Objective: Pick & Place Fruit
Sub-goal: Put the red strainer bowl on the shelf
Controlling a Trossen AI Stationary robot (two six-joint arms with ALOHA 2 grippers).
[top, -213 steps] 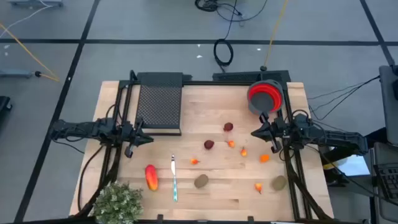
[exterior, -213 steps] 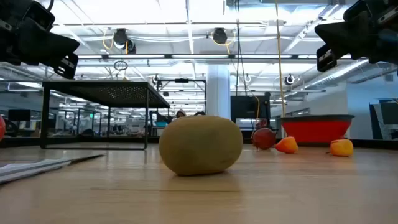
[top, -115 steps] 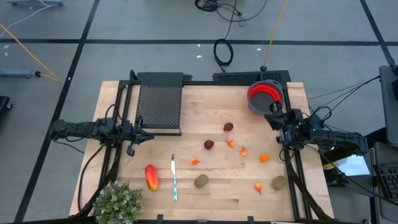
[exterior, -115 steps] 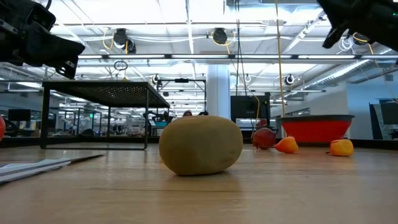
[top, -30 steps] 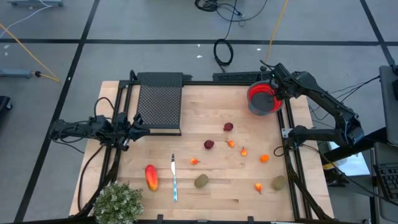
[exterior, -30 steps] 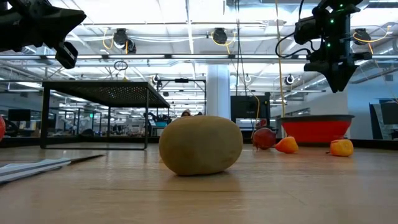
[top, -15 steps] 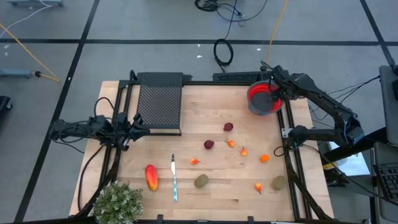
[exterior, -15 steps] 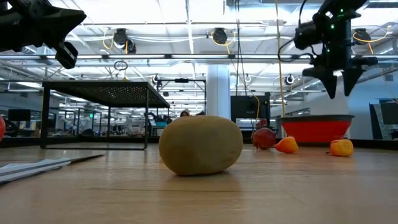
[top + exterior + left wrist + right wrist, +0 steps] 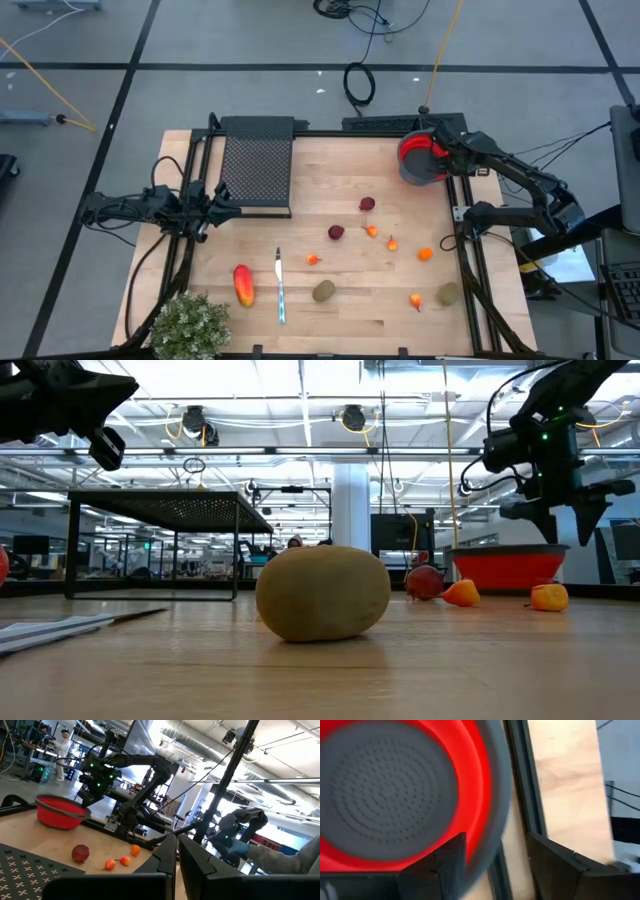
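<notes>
The fruit lies loose on the wooden table: a red-orange long piece (image 9: 242, 285), two kiwis (image 9: 323, 291) (image 9: 448, 294), two dark red balls (image 9: 367, 204) (image 9: 336, 232) and several orange bits such as one (image 9: 425, 254). A red bowl with a grey perforated bottom (image 9: 418, 157) (image 9: 390, 790) stands at the far right corner. My right gripper (image 9: 444, 156) (image 9: 495, 845) hovers open, pointing down, over the bowl's right rim (image 9: 492, 815), one finger over the red inside, the other outside it. My left gripper (image 9: 228, 210) (image 9: 176, 855) waits shut above the table's left side.
A black mesh rack (image 9: 256, 165) stands at the far left. A slim knife (image 9: 280, 285) lies beside the long fruit, and a bushy green plant (image 9: 190, 325) fills the near left corner. Black frame rails (image 9: 468, 250) run along the table's sides.
My right gripper has come down toward the red bowl's right rim and rolled about its own axis. Its fingers, which met in a point a second ago, now stand spread apart. Fruit and bowl have stayed where they were.
</notes>
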